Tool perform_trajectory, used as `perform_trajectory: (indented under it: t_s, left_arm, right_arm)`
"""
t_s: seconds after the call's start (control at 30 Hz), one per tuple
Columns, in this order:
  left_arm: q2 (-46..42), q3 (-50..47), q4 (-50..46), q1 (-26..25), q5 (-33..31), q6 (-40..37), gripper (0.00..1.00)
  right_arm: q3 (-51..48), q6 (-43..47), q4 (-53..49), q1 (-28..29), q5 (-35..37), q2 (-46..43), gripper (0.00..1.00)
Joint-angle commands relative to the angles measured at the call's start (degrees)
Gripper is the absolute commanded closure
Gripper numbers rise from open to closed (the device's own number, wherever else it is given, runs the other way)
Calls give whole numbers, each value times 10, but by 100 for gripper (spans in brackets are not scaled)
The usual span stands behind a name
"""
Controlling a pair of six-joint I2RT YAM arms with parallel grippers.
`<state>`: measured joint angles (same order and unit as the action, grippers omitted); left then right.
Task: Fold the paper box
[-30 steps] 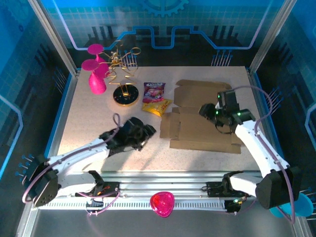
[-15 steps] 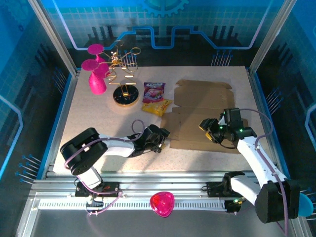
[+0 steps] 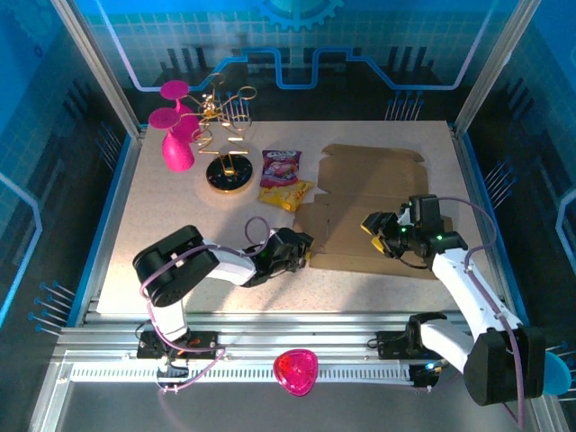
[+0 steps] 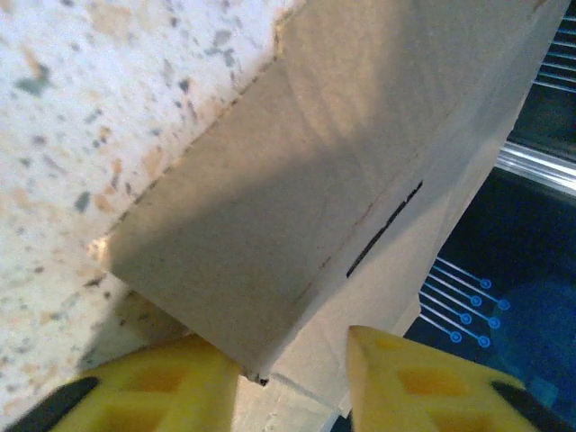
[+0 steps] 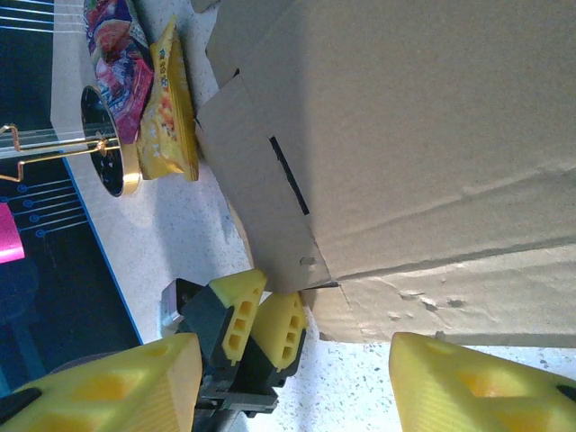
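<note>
At the left gripper (image 4: 292, 378): jaws stand narrow, straddling the near corner of the box's left flap (image 4: 261, 225). One fingertip touches the flap edge. Whether they pinch it I cannot tell.

Right gripper (image 5: 292, 382): jaws wide apart, holding nothing, hovering over the box's near right part.

Box (image 3: 369, 202): lies opened out flat on the right half of the table (image 3: 180, 216), with its near edge close to the table's front edge.

Handling (judgement):
- Light corrugated board, stiff across the panels, willing to bend only along the scored creases.
- Likely to slide on the smooth tabletop if pushed from one side, so one arm should pin a panel while the other lifts.
- Best hold is a flap's free edge near a corner, away from the crease.
- A hard pinch could crush the flutes.

Edges and room:
- Packets (image 3: 286, 180) lie just beside the far left corner.
- Stand (image 3: 225, 175) is farther left, apart from the box.
- Bare table left of the flap gives swing room.
- Little margin on the right and at the front.
</note>
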<state>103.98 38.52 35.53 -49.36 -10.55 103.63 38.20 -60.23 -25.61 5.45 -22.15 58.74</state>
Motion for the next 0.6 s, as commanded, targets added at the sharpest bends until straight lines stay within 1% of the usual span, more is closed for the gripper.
perform_trajectory:
  t_s: [0.0,0.07,0.1,0.2,0.27,0.33,0.37,0.5,0.57]
  left_arm:
    - [9,2,23,0,-27,-3,78]
    - [9,2,27,1,-27,-6,94]
    - [7,4,28,0,-26,-8,100]
    - [-15,19,2,-1,-25,-20,100]
    - [-40,38,-27,-1,-25,-35,100]
    - [-60,57,-45,-1,-26,-43,100]
    - [-66,67,-51,-1,-28,-45,100]
    - [-77,100,-69,-1,-24,-42,100]
    - [-80,111,-70,-1,-23,-38,100]
  right_arm:
    - [-4,-7,2,0,-12,2,42]
    - [-2,-5,-3,1,-9,1,43]
    - [-1,-3,-8,0,-6,0,43]
    - [17,4,-55,3,24,-12,44]
    - [34,-4,-112,4,62,-31,41]
    - [43,-39,-163,6,96,-61,37]
    - [36,-66,-170,7,103,-84,34]
    - [-36,-209,-116,26,110,-183,27]
    - [-88,-278,-53,42,123,-220,25]
